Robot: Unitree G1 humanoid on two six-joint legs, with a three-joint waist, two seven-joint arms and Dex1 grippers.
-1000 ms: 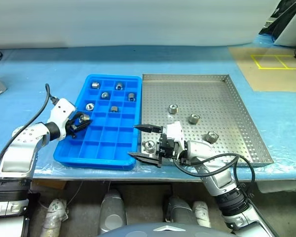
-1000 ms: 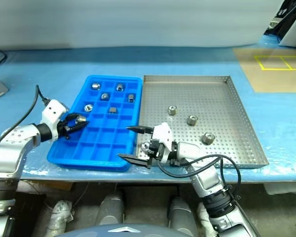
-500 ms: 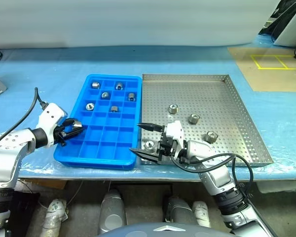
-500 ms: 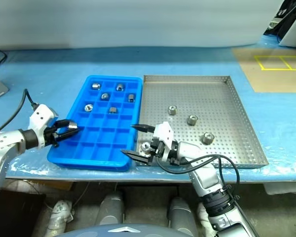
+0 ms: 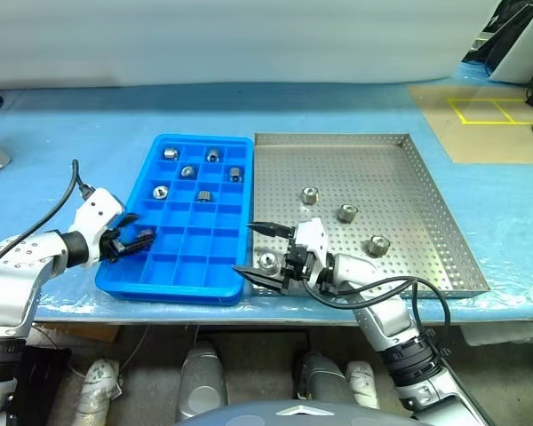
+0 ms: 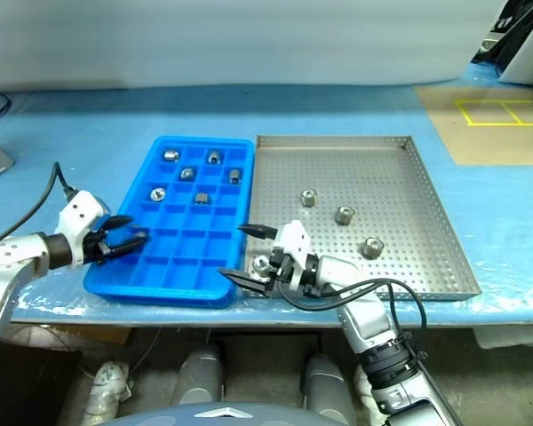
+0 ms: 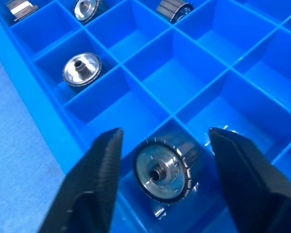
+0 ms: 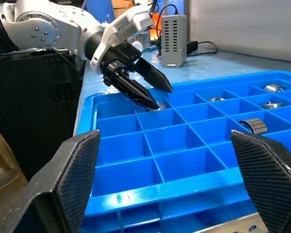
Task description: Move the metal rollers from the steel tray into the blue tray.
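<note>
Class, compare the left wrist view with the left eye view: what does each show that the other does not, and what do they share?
Left wrist view alone: a roller lying in a compartment between the left gripper's open fingers, its dark centre hole plain.

Left eye view alone: the steel tray with four rollers, one between the right gripper's open fingers.

Both: the blue tray and rollers sitting in its far compartments.

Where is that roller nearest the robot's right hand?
In the left eye view, the metal roller sits in the steel tray's near-left corner, beside the blue tray, between the right gripper's open jaws.
</note>
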